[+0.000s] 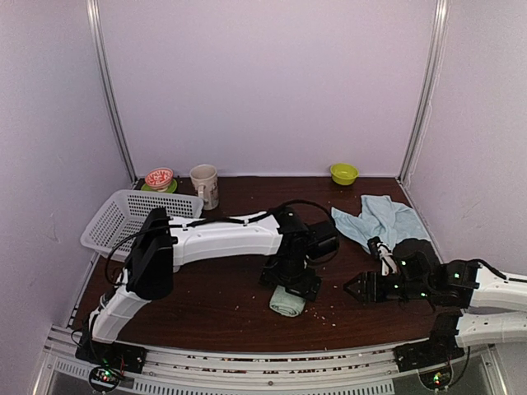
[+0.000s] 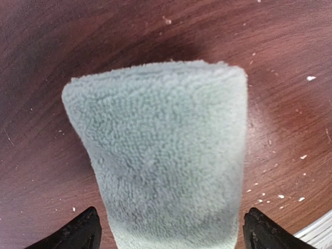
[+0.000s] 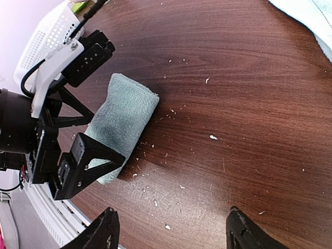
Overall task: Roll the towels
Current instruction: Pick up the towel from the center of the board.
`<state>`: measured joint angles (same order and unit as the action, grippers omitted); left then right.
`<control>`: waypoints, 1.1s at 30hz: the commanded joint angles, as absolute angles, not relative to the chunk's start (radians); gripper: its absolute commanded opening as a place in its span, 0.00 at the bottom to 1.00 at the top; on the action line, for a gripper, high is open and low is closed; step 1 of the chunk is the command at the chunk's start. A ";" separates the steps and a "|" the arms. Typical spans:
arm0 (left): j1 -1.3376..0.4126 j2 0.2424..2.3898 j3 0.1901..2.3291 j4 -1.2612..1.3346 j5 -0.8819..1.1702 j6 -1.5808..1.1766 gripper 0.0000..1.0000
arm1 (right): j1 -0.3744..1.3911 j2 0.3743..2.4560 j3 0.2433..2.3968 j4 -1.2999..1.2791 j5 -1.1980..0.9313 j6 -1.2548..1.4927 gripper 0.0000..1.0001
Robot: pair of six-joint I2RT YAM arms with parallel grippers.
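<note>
A rolled pale mint green towel (image 1: 287, 302) lies on the dark wooden table (image 1: 222, 309) near the front centre. My left gripper (image 1: 291, 287) hovers right over it, open, one finger on each side of the roll with small gaps showing in the left wrist view (image 2: 171, 233). The roll (image 2: 155, 155) fills that view. My right gripper (image 1: 354, 286) is open and empty, low over the table to the right of the roll (image 3: 124, 116). A loose light blue towel (image 1: 381, 219) lies crumpled at the back right; its edge (image 3: 311, 15) shows in the right wrist view.
A white mesh basket (image 1: 132, 216) stands at the left. A mug (image 1: 204, 185), a red bowl on a green saucer (image 1: 159, 178) and a green bowl (image 1: 343, 173) line the back wall. White crumbs dot the tabletop (image 3: 207, 155).
</note>
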<state>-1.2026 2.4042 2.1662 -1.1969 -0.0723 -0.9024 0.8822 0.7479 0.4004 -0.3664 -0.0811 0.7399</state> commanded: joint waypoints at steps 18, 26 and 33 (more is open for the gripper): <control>-1.187 2.501 2.124 -1.139 0.014 -0.858 0.89 | 0.882 0.765 0.406 -0.337 -0.066 0.735 0.70; -1.187 2.503 2.105 -1.140 0.021 -0.854 0.60 | 0.879 0.770 0.408 -0.340 -0.062 0.729 0.70; -1.186 2.478 2.098 -1.142 -0.001 -0.857 0.29 | 0.878 0.771 0.414 -0.346 -0.061 0.723 0.70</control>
<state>-1.1839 2.4619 2.1418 -1.1603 -0.0174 -0.8600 0.8810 0.7734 0.4004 -0.3550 -0.0807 0.7341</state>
